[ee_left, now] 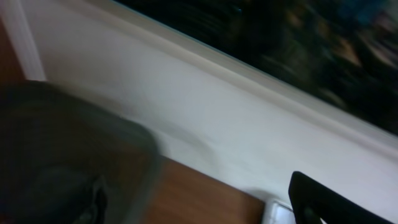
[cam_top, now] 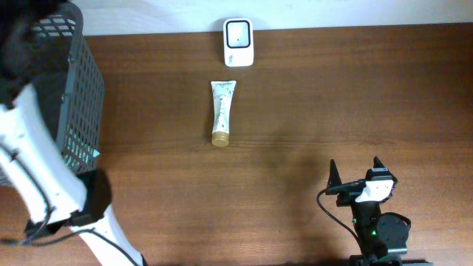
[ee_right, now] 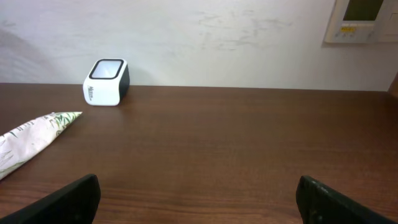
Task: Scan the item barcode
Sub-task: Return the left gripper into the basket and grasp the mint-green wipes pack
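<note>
Found the tube lying flat on the brown worktop at upper centre of the overhead frame, gold cap toward the bottom edge, crimped end toward the top. Saw the white scanner just above it in that frame, near the worktop's far edge and not touching the tube. Spotted both in the right wrist view too: scanner at upper left with a dark-rimmed top face, tube at the far left edge, crimped tip toward the scanner. Noted the right claw at lower right of the overhead frame, fingers spread wide and empty, well apart from the tube. Noted a grey mesh basket at upper left, with the white left arm running up the left edge beside it. Got mostly blur from the left wrist view: a dim basket rim at lower left, a pale wall across the middle, one dark finger of the left claw at lower right. Could not tell the left claw's spread, the other finger being lost in the blur.
</note>
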